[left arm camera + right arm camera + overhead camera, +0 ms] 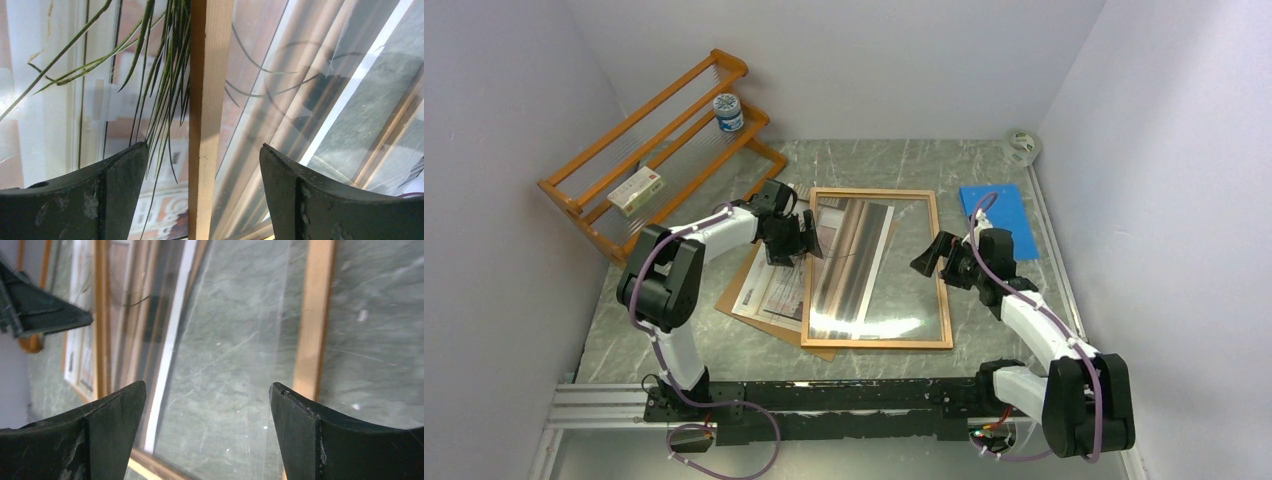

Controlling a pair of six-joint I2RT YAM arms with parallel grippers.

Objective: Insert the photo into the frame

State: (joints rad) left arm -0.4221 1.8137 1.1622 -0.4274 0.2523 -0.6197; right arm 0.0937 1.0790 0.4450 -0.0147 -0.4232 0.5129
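Note:
The frame (pixel 944 270) lies flat mid-table, its glass pane reflecting light. The photo (pixel 774 290) lies partly under the frame's left side, on top of a brown backing board (pixel 742 300); its left part sticks out. In the left wrist view the photo's plant (pixel 160 75) and the frame's left rail (pixel 205 120) show. My left gripper (pixel 804 238) is open, its jaws either side of the left rail (pixel 202 150). My right gripper (pixel 927 262) is open just above the frame's right rail (pixel 312 330), over the glass (pixel 235 355).
An orange wooden rack (pixel 659 150) stands at the back left, holding a small jar (pixel 728 112) and a box (pixel 637 190). A blue sheet (pixel 999 215) lies at the back right, with a tape roll (pixel 1023 147) in the corner. Walls close in on three sides.

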